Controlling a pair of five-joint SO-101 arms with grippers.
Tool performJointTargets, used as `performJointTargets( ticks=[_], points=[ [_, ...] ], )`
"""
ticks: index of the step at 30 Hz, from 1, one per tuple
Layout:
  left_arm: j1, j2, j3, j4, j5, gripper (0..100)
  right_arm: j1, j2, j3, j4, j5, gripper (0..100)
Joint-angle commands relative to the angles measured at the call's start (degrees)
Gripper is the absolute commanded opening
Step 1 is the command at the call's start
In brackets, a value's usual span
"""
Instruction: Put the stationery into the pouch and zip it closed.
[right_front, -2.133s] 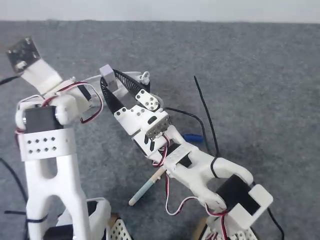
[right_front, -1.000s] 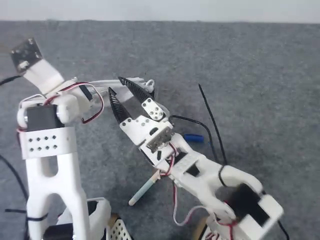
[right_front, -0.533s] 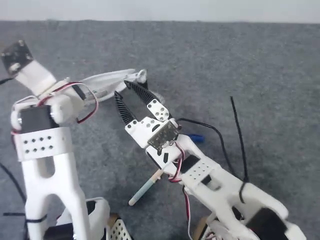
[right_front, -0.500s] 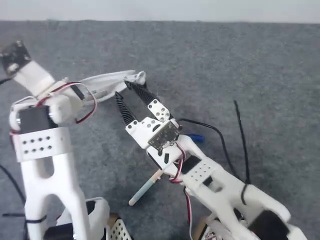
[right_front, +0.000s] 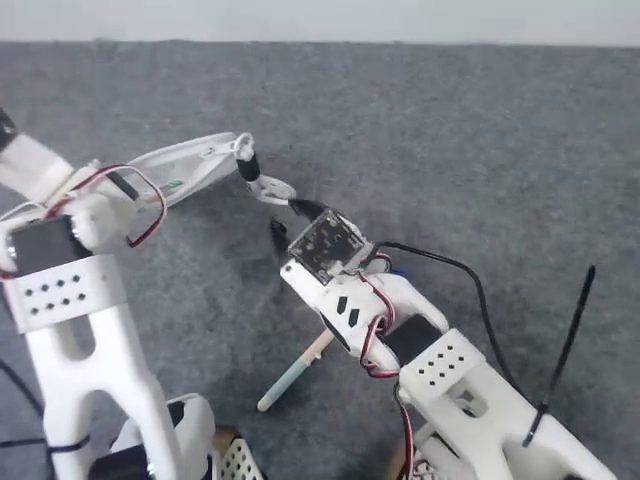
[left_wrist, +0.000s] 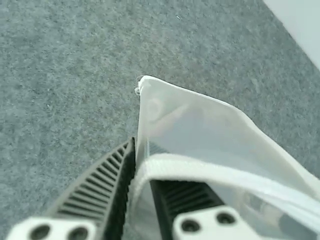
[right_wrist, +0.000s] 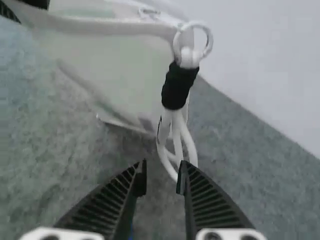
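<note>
High view, item one: pouch (right_front: 195, 160), held up at one end by the left gripper (left_wrist: 141, 150), which is clamped across the stitched top band (left_wrist: 200, 167). Material: thin, frosted, see-through plastic film with a white woven band; flat, rectangular, limp. Judged light and floppy, likely to sag and twist under a pull. It is best gripped by the band, not the slick wall.

Item two: zip pull (right_front: 246, 158) at the pouch's free end, made up of a white cord-like ring (right_wrist: 193, 39), a black sleeve (right_wrist: 176, 86) and a looped white cord (right_wrist: 172, 145). The cord is soft and thin; take it low on the loop or at the firmer sleeve. The right gripper (right_wrist: 159, 177) sits at the loop's lower end, jaws narrowly apart with nothing between them, the cord just beside one jaw.

Item three: pen (right_front: 293, 373), slim, rigid, pale barrel with a tan end. It lies on the grey, fuzzy table (right_front: 500, 140), well apart from the pouch.
</note>
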Motion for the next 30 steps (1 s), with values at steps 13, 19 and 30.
performJointTargets(
  ticks=[13, 19, 30],
  points=[
    [-5.1, -0.6, -2.1, -1.6, 3.7, 1, 2.3, 5.1, -9.8, 18.5, 9.3, 10.0],
    [-5.5, -0.5, -2.0, -2.3, 3.7, 1, 2.3, 19.7, -20.7, 26.9, 9.8, 21.6],
    [-5.4, -0.5, -2.0, -2.3, 3.7, 1, 2.2, 45.9, -36.3, 32.7, 14.8, 23.8]
  ],
)
